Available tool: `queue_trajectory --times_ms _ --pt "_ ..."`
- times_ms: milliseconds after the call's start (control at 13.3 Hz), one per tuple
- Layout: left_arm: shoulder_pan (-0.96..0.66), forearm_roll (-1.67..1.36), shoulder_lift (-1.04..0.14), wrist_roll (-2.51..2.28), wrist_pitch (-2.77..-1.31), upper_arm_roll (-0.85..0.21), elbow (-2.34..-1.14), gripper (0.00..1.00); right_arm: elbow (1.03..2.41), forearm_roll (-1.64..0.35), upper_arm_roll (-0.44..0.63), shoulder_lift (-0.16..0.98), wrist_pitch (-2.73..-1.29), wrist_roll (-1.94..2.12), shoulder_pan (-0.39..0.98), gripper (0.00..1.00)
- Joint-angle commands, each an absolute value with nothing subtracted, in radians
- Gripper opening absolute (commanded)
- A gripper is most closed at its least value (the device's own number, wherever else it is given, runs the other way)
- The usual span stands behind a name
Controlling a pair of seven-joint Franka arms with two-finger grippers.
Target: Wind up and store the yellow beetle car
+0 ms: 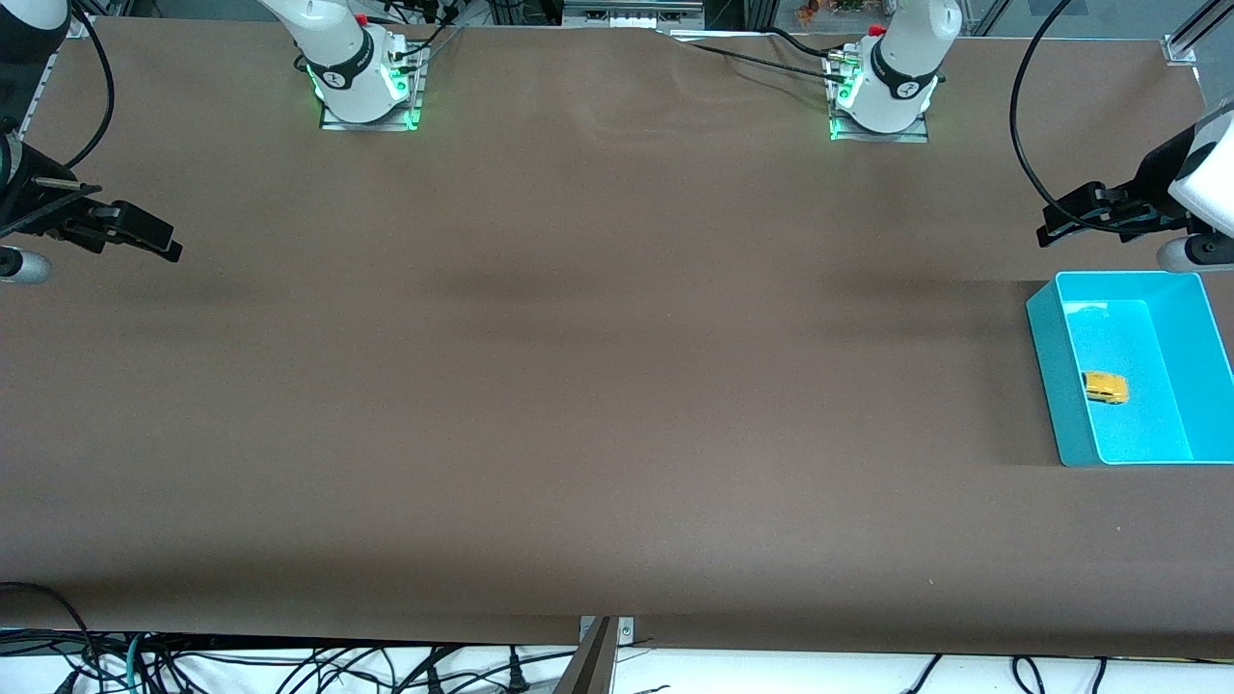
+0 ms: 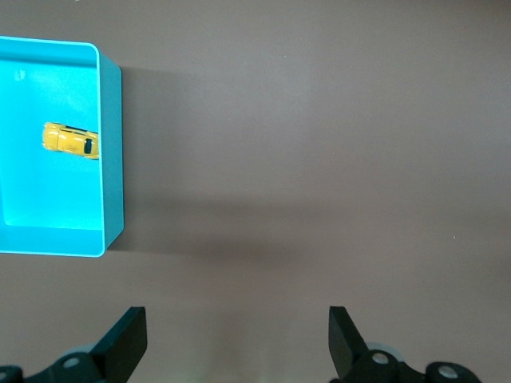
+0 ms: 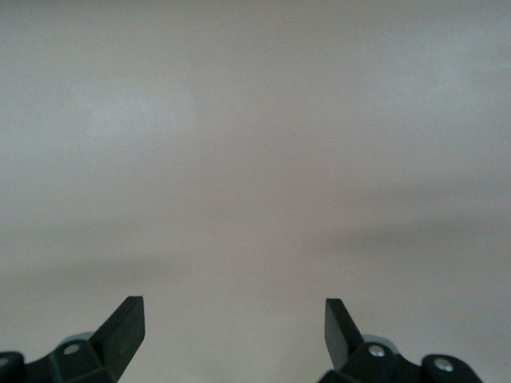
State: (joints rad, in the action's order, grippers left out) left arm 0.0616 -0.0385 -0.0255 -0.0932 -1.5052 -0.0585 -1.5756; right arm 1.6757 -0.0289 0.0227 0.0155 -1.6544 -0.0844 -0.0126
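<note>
The yellow beetle car (image 1: pixel 1105 387) lies inside a cyan bin (image 1: pixel 1046 357) at the left arm's end of the table, close to one long wall. The left wrist view shows the car (image 2: pixel 70 140) on the floor of the bin (image 2: pixel 112 159). My left gripper (image 1: pixel 1056 224) hangs open over bare table beside the bin, with nothing between its fingers (image 2: pixel 238 335). At the right arm's end of the table my right gripper (image 1: pixel 159 241) waits open over bare brown tabletop, also with nothing in it (image 3: pixel 234 327).
A brown mat (image 1: pixel 598 366) covers the whole table. The two arm bases (image 1: pixel 364 82) (image 1: pixel 882 92) stand at the edge farthest from the front camera. Cables (image 1: pixel 289 665) hang below the nearest edge.
</note>
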Motion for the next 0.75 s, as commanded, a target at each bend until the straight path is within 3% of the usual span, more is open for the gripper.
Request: queue_trajectory --times_ms 0,676 --pt "0.060 -0.051 -0.043 -0.063 -1.480 -0.052 -1.536 1.00 1.669 -0.035 0.018 0.017 -1.657 -0.086 -0.023 1.00" --pt "0.060 -0.049 -0.055 -0.063 -1.482 -0.051 -1.529 1.00 1.669 -0.035 0.017 0.015 -1.657 -0.086 -0.023 1.00"
